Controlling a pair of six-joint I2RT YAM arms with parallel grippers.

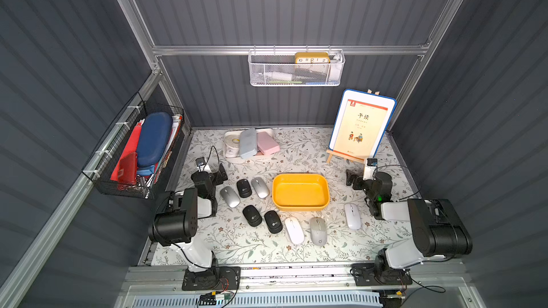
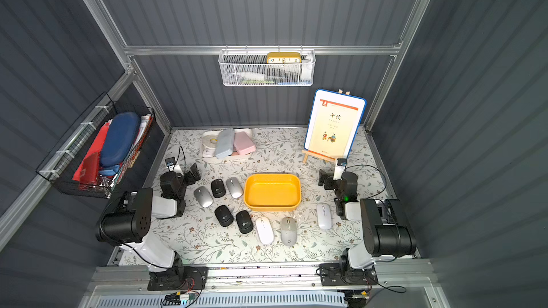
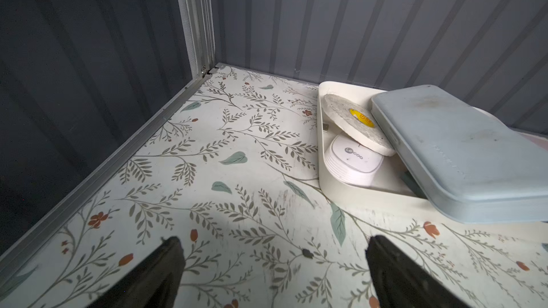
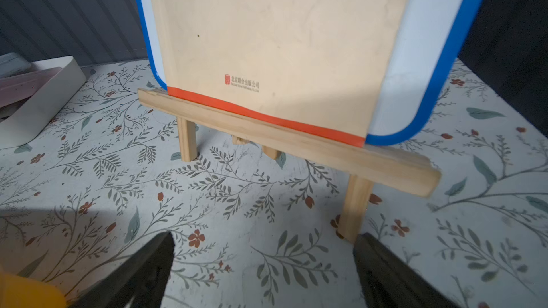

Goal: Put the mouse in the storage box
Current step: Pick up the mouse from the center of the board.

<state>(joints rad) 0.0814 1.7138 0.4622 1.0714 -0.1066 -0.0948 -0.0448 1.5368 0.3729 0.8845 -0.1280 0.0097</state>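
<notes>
Storage box point(image 1: 300, 175) sits mid-bench point(image 1: 231, 247), upright. 8 mice, all lying on the bench outside it.

Left of the box, row of 3: silver mouse point(image 1: 229, 197), black mouse point(image 1: 244, 188), second silver mouse point(image 1: 260, 187). That last one is just beside the box wall.

In front, toward the left: lower black mouse point(image 1: 252, 215) and last black mouse point(image 1: 273, 221), close together. In front: white mouse point(image 1: 294, 230) and grey mouse point(image 1: 318, 231) side by side. Off the box's front-right corner: second white mouse point(image 1: 352, 216), near the right arm.

Left gripper point(image 3: 274, 239): jaws spread wide, only bare bench between them. It faces a white tray point(image 3: 364, 197) holding a tape roll point(image 3: 353, 122), with a pale blue case point(image 3: 462, 155) lying across the rim.

Right gripper point(image 4: 266, 236): also wide, only bench between the jaws. It faces a wooden easel point(image 4: 296, 140) carrying a book point(image 4: 281, 40) on a blue-edged board point(image 4: 415, 69).
</notes>
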